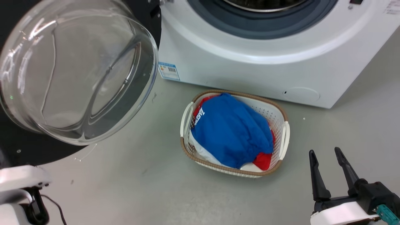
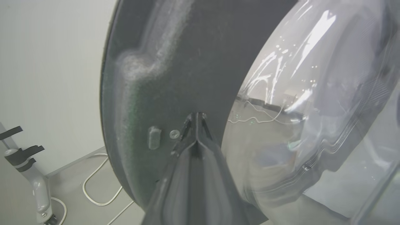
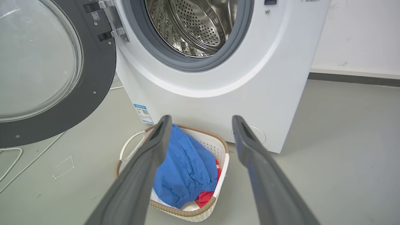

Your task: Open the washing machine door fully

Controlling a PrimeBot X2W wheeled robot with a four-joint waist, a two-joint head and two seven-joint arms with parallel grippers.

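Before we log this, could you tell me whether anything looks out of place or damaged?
Nothing looks spilled or damaged. The only untidy thing is a loose white cable trailing across the floor by the open washing machine door.

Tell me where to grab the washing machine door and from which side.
Take the washing machine door by its thin black rim, away from the hinges, edge-on with one finger on each face. Its glass bowl looks too wide and smooth to pinch.

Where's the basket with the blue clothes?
In the head view the basket sits on the floor just in front of the washing machine, right of the open door.
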